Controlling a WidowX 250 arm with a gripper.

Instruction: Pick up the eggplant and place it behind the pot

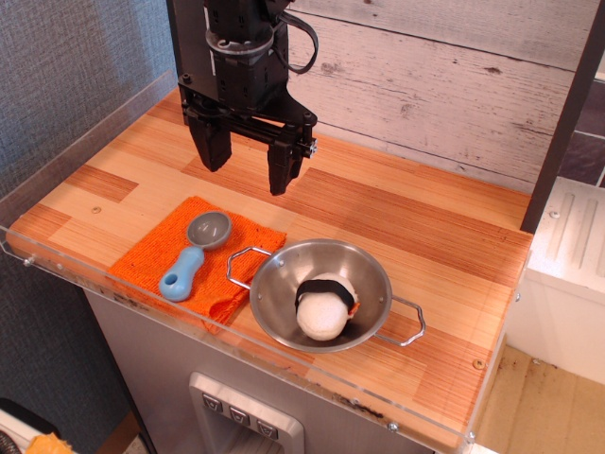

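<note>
While the eggplant [324, 306] lies inside the pot [274, 284], the gripper [249, 159] hangs empty behind, fingers apart; a straight descent over the ball, clearing the rim, seems wisest.

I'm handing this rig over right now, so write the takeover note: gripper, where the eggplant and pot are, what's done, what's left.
Gripper: open, empty, hanging above the bare wood behind the orange cloth.
Eggplant: lying inside the pot, near the front edge of the table.
Scoop: on the cloth, not part of the job.
Done: nothing yet.
Left: reach into the pot, grasp the eggplant, lift it out, set it behind the pot.
</note>
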